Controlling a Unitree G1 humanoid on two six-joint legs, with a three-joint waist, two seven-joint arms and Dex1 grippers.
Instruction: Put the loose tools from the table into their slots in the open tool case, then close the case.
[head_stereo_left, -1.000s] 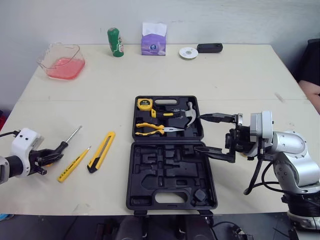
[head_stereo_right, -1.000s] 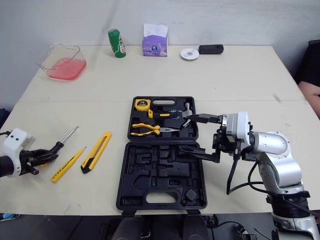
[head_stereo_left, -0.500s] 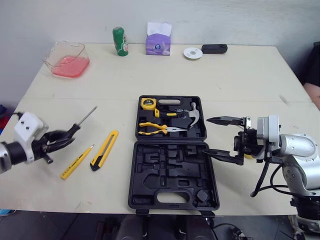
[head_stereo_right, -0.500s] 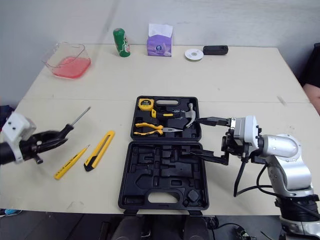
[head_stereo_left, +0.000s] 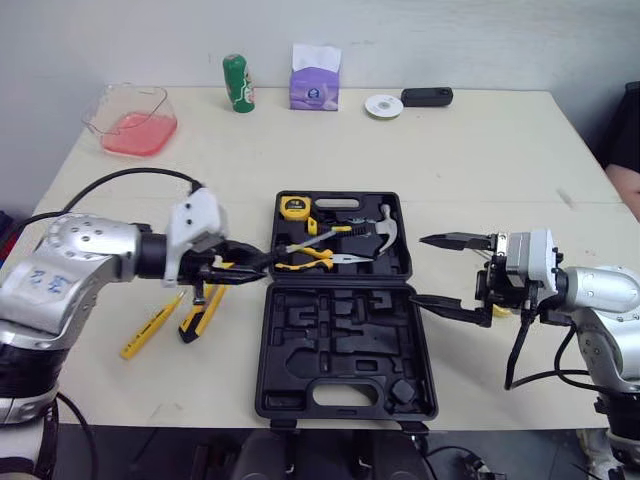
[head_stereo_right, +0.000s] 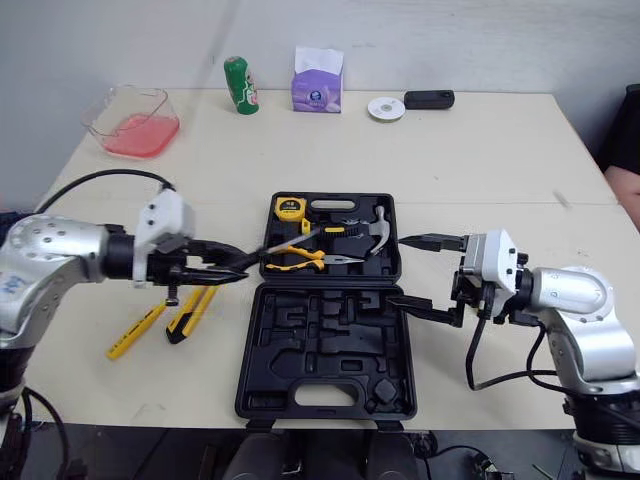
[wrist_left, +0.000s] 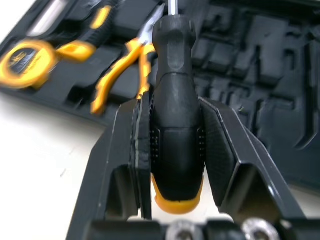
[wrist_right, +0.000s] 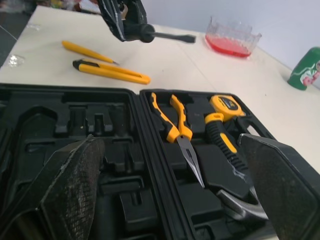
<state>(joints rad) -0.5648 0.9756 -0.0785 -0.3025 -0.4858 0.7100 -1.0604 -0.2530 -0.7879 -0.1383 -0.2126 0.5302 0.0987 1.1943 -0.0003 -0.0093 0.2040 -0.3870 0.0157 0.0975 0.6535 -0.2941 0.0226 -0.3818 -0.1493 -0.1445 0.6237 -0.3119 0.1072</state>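
Note:
The open black tool case (head_stereo_left: 268, 345) lies mid-table and holds a tape measure (head_stereo_left: 291, 208), yellow-handled pliers (head_stereo_left: 315, 258) and a hammer (head_stereo_left: 378, 228). My left gripper (head_stereo_left: 245, 268) is shut on the black handle of a screwdriver (wrist_left: 175, 125). Its shaft (head_stereo_left: 305, 238) points over the case's upper half, above the pliers. A yellow utility knife (head_stereo_left: 198, 318) and a yellow pen-shaped tool (head_stereo_left: 145, 335) lie on the table left of the case, under my left arm. My right gripper (head_stereo_left: 445, 272) hangs open at the case's right edge with nothing between its fingers.
Along the far edge stand a clear tub with pink liquid (head_stereo_left: 130, 120), a green can (head_stereo_left: 236, 83), a purple tissue box (head_stereo_left: 314, 82), a white disc (head_stereo_left: 378, 105) and a black device (head_stereo_left: 427, 96). A person's arm (head_stereo_left: 625, 180) shows at the right edge.
My left gripper has carried the screwdriver from the table's left side rightward to the case's left edge. The right gripper has stayed open beside the case.

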